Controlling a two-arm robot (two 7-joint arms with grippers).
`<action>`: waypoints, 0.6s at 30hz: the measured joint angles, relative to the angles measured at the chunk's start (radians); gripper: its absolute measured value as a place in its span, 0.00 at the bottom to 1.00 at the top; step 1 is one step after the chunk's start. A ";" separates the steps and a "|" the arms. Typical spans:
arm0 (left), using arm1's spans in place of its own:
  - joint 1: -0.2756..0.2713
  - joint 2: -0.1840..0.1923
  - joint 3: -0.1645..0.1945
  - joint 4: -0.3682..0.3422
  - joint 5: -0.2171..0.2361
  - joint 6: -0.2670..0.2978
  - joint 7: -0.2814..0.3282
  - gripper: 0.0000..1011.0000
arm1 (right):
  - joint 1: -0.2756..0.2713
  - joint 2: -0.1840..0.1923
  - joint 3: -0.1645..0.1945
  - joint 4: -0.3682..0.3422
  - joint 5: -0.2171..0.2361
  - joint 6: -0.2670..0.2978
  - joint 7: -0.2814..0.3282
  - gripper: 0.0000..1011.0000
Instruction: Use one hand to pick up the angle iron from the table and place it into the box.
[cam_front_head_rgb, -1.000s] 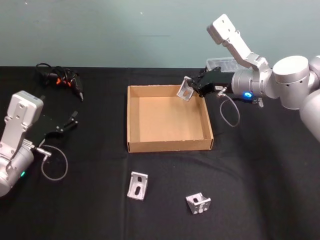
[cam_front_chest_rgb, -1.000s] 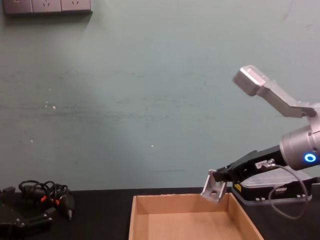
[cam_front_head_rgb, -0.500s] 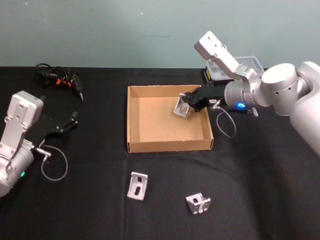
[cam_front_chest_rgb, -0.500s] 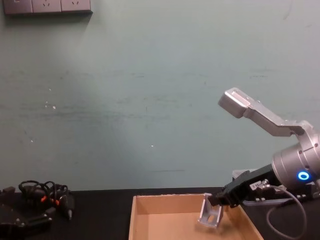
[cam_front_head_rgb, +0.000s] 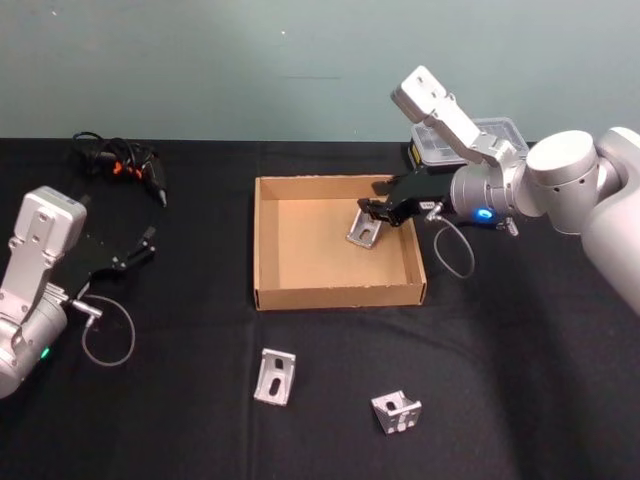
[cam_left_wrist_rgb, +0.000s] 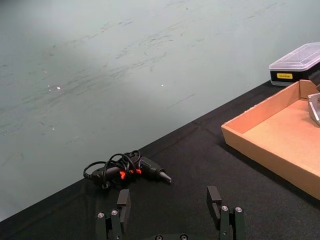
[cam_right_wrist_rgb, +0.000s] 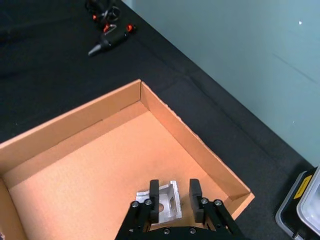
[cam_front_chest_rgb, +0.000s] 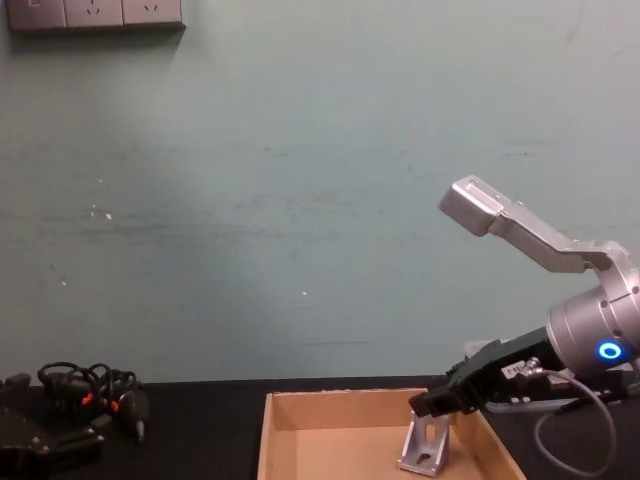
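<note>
Right end effector (cam_front_head_rgb: 374, 209), fingers (cam_right_wrist_rgb: 154, 197) parted over the angle iron (cam_front_head_rgb: 365, 230) resting in the box (cam_front_head_rgb: 340, 293), likely just needs lifting clear, while left end effector (cam_front_head_rgb: 148, 243) idles wide.

This looks like a robotics lab or workshop test room. A flat matte black bench (cam_front_head_rgb: 520, 380) stands against a bare, scuffed pale teal painted wall (cam_front_chest_rgb: 300, 150) carrying a row of grey wall sockets (cam_front_chest_rgb: 95, 12). On the bench lie a tangle of black cables with an orange-marked hand tool (cam_front_head_rgb: 120, 160), a clear-lidded black-and-yellow plastic parts case (cam_left_wrist_rgb: 296, 62) and loose silver metal angle brackets (cam_front_head_rgb: 274, 376).
</note>
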 joint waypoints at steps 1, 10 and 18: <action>0.000 0.000 0.000 0.000 0.000 0.000 0.000 0.99 | -0.006 0.005 0.006 -0.015 0.000 0.000 0.000 0.38; 0.000 0.000 0.000 0.000 0.000 0.000 0.000 0.99 | -0.130 0.088 0.070 -0.250 0.036 0.022 -0.044 0.64; 0.000 0.000 0.000 0.000 0.000 0.000 0.000 0.99 | -0.316 0.182 0.144 -0.534 0.111 0.055 -0.109 0.90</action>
